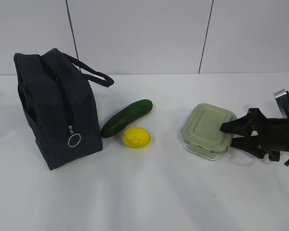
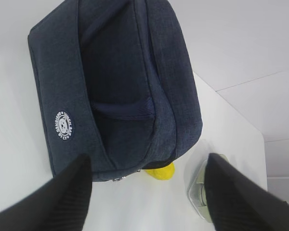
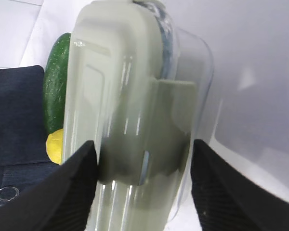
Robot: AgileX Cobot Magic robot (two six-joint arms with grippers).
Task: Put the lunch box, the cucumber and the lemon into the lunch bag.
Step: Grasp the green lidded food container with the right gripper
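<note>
Exterior: lunch bag (image 1: 55, 108) upright at left on the tabletop (image 1: 149, 192); cucumber (image 1: 127, 117) and lemon (image 1: 136, 136) beside it.

Left wrist: my left end effector (image 2: 147, 192) hangs wide beside the bag.

Right wrist: my right end effector (image 3: 143, 185) straddles the lunch box (image 3: 130, 120); whether it grips, I cannot tell.

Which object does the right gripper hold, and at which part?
The right gripper straddles the lunch box at its near edge, over lid and glass; a firm hold cannot be told.
</note>
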